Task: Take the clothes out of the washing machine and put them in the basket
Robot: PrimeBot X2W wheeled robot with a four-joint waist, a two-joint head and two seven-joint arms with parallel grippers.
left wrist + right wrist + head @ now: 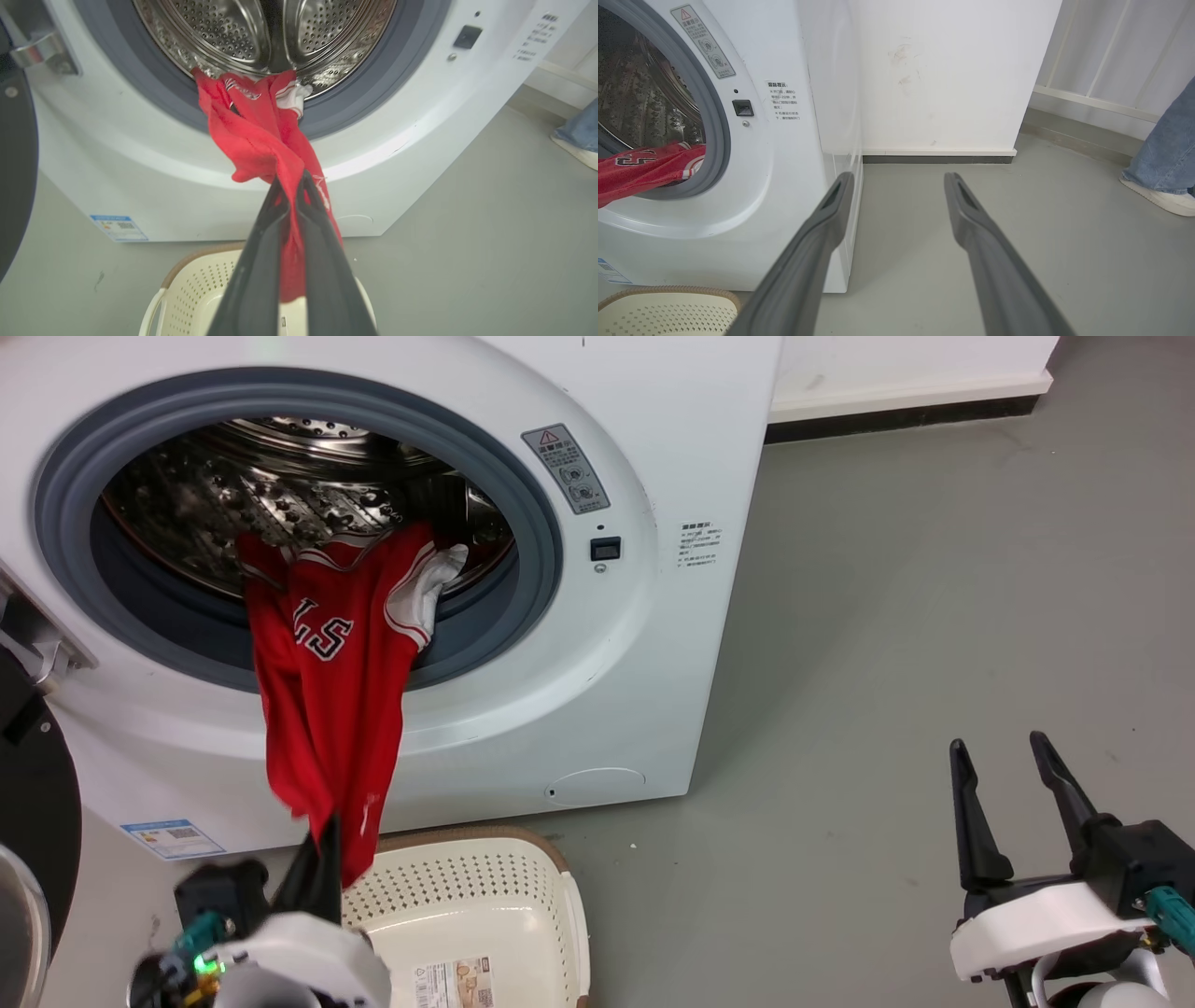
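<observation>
Right wrist view adds a person's shoe [1160, 199] beyond the spread right pincer [899, 176]; left pincer [293, 178] pinches the jersey [327, 691].

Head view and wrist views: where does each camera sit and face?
Head view: on the head, looking down at washing machine and basket; left tool lower left, right tool lower right.
Left wrist view: on that wrist, facing the drum; fingers pinch the jersey.
Right wrist view: on that wrist, facing machine front and wall; fingers apart.
Shared: the jersey.
</observation>
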